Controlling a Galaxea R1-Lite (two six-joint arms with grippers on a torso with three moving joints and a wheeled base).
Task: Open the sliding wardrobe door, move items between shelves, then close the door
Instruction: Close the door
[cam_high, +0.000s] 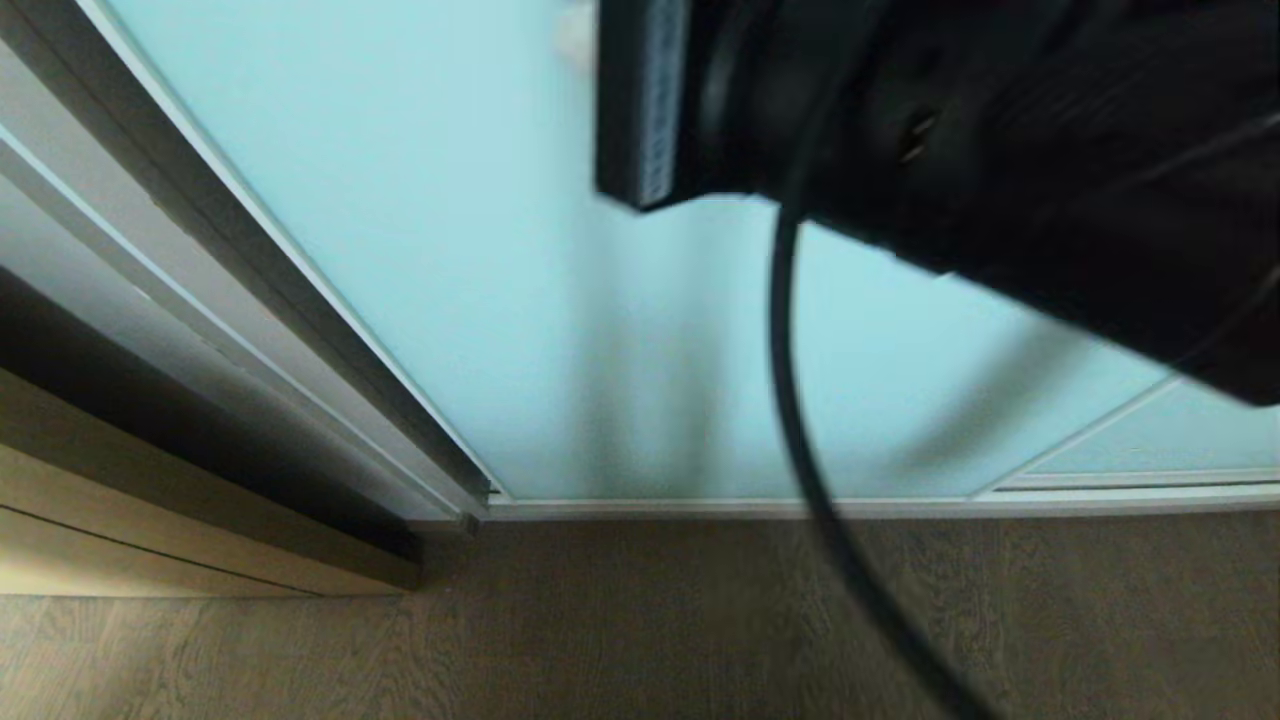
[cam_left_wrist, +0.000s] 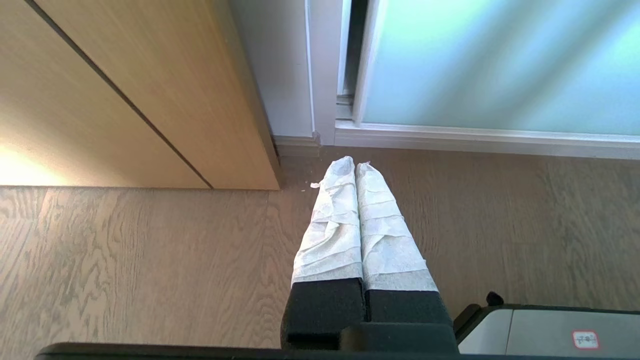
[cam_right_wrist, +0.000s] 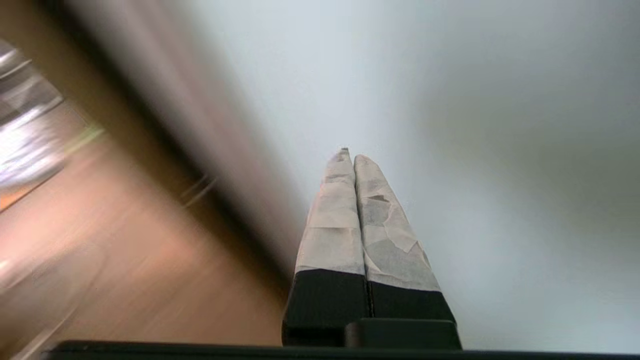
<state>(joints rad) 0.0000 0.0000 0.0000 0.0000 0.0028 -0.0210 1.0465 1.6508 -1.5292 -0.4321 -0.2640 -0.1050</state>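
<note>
Sliding wardrobe door (cam_high: 430, 260): the pale aqua frosted panel fills the head view and stands shut, its lower edge meeting the white bottom rail (cam_high: 800, 505) above the wood floor (cam_high: 600, 620).
Right tool (cam_right_wrist: 350, 156): fingers pressed together, holding nothing, tips pointing at the pale glass; the surroundings are blurred.
Right arm (cam_high: 1000, 140): a dark bulk across the upper right of the head view, a black cable (cam_high: 790, 380) hanging from it.
Left tool (cam_left_wrist: 356, 164): fingers together, empty, hanging low over the floor near the light wooden panel (cam_left_wrist: 125, 85) and the door's left corner.
</note>
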